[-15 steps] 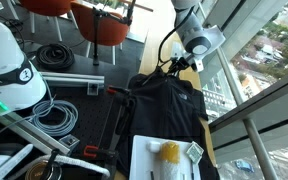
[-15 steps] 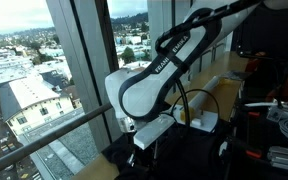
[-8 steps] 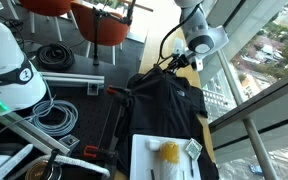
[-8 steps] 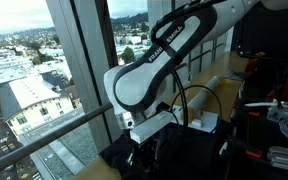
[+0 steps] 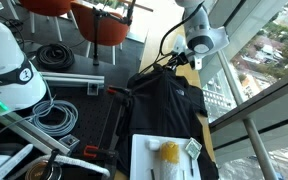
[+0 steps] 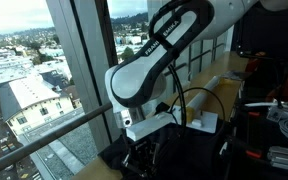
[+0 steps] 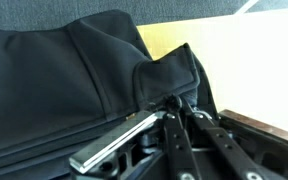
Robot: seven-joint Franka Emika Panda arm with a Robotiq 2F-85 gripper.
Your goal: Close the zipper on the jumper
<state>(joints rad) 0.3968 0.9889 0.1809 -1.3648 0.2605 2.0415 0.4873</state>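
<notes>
The black jumper [image 5: 164,105] lies spread on the table, its collar end away from the white tray; it also fills the wrist view [image 7: 64,70] and shows in an exterior view [image 6: 179,165]. My gripper [image 5: 183,63] [image 6: 134,152] hangs over the collar end. In the wrist view its two fingertips [image 7: 173,101] meet, shut on a small dark piece at the top of the collar where the zipper ends, with the fabric [image 7: 169,72] pulled up into a peak. The zipper's teeth are too dark to make out.
A white tray [image 5: 142,160] with a yellow item stands on the lower end of the jumper. Black cables [image 5: 54,55], grey cables [image 5: 56,115] and a white robot body [image 5: 4,60] lie to one side. Window glass and a rail [image 5: 249,110] run beside the wooden tabletop [image 7: 244,50].
The arm has shifted slightly towards the collar end and risen a little, still shut on the same spot. The collar fabric is drawn up with it.
</notes>
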